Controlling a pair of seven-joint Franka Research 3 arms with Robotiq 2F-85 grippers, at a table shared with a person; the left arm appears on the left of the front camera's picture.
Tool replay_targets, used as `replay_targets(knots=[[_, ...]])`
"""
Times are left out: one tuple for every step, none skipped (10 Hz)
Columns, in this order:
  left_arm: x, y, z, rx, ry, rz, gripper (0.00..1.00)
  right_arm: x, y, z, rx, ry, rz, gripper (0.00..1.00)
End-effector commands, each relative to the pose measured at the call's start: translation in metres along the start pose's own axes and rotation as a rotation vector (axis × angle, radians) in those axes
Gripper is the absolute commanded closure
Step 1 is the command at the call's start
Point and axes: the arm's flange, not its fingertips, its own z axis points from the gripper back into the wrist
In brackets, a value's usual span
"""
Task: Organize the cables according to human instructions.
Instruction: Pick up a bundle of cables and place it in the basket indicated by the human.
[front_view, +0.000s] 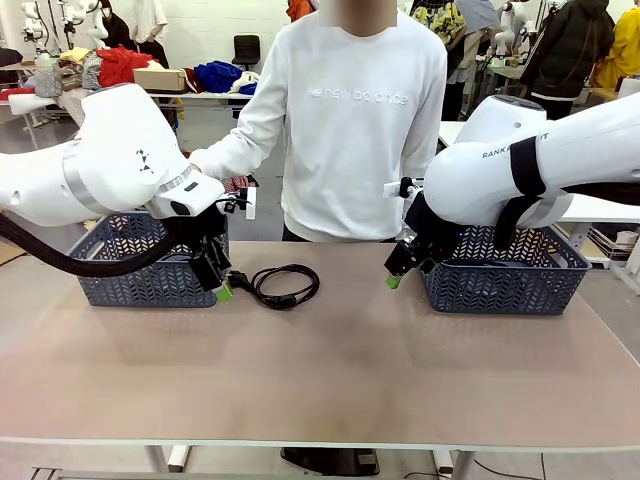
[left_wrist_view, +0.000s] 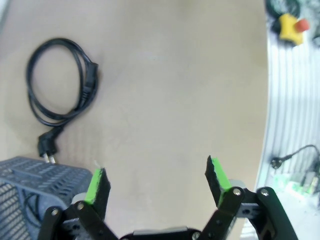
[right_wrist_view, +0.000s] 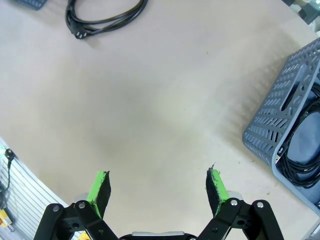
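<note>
Cable (front_view: 283, 284) — thin, black, coiled, plug at one end — lies near the tabletop's far edge; left gripper (front_view: 221, 290) and right gripper (front_view: 392, 279) hang wide, empty.

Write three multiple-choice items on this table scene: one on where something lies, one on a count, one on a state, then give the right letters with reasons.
1. Where does the coiled thin black cable on the tabletop lie?
A. beside the left grey-blue plastic basket
B. inside the right basket
C. in the person's hand

2. How many grey-blue baskets stand on the beige table?
A. one
B. two
C. three

3. How do the left gripper jaws stand?
A. shut on the cable
B. shut on nothing
C. open

Answers: 1 A, its plug lies next to that basket's wall. 2 B, the second basket stands at the right. 3 C, the green pads stand wide apart over bare table.
</note>
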Motion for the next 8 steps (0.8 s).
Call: replay_targets(knots=[[0.014,0.028,-0.007,-0.006,0.088,-0.16,0.0,0.001,-0.001,0.001,0.0,-0.003,-0.001,0.0],[0.021,0.041,-0.013,-0.006,0.125,-0.234,0.0,0.001,-0.001,0.001,0.0,-0.003,-0.001,0.0],[0.028,0.054,-0.02,-0.004,0.159,-0.298,0.0,0.001,-0.001,0.001,0.0,-0.003,-0.001,0.0],[0.034,0.066,-0.027,0.012,0.2,-0.352,0.0,0.001,-0.001,0.001,0.0,-0.003,-0.001,0.0],[0.042,0.077,-0.037,0.013,0.216,-0.397,0.0,0.001,-0.001,0.001,0.0,-0.003,-0.001,0.0],[0.047,0.085,-0.047,0.01,0.23,-0.422,0.0,0.001,-0.001,0.001,0.0,-0.003,-0.001,0.0],[0.051,0.09,-0.056,-0.001,0.236,-0.447,0.0,0.001,-0.001,0.001,0.0,-0.003,-0.001,0.0],[0.054,0.093,-0.064,-0.016,0.235,-0.467,0.0,0.001,-0.001,0.001,0.0,-0.003,-0.001,0.0]])
